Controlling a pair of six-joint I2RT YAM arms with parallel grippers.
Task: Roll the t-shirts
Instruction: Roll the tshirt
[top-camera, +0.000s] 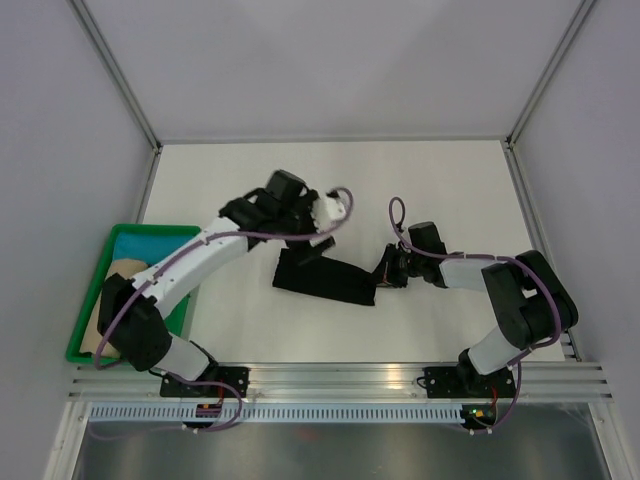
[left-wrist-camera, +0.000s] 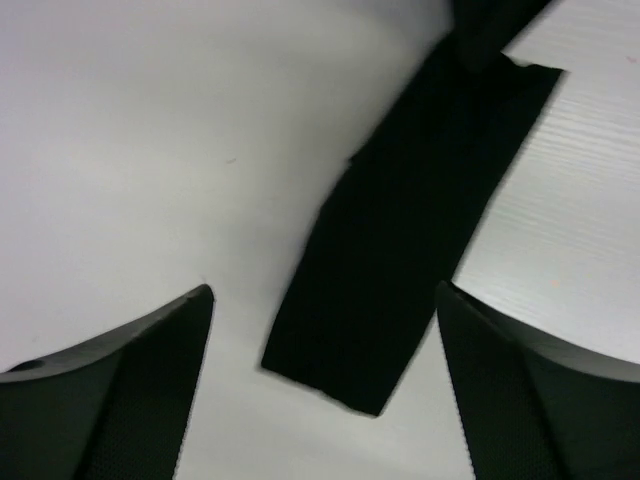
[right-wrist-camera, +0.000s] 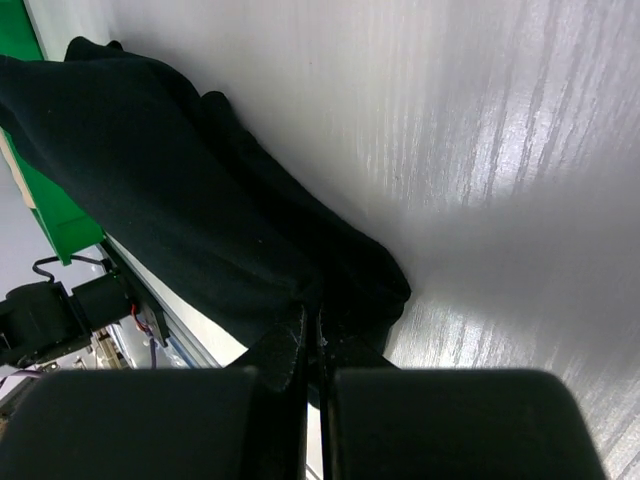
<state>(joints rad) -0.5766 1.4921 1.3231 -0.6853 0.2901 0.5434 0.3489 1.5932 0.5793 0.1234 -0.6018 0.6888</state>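
- Ribbed aluminium rails (top-camera: 340, 378) run along the near edge of the table (top-camera: 450, 190), with both arm bases bolted to them.
- A green plastic bin (top-camera: 92, 310) sits at the table's left edge. It holds tan cloth (top-camera: 122, 272) and turquoise-blue cloth (top-camera: 160, 243).
- The black t-shirt (top-camera: 325, 280), matte and folded into a long narrow strip, lies flat near the middle of the table.
- The right gripper (right-wrist-camera: 312, 330) has its fingers pressed together, pinching the bunched right end of the strip.
- The left gripper (left-wrist-camera: 322, 300) hangs over the strip's other end with its jaws spread wide and nothing between them. Its dark fingers (left-wrist-camera: 150, 390) are clear of the cloth on either side.
- The tabletop is white with a faint streaked grain and a soft sheen.
- Plain grey wall panels (top-camera: 330, 60) close in the far side, joined by slim metal posts (top-camera: 120, 75).
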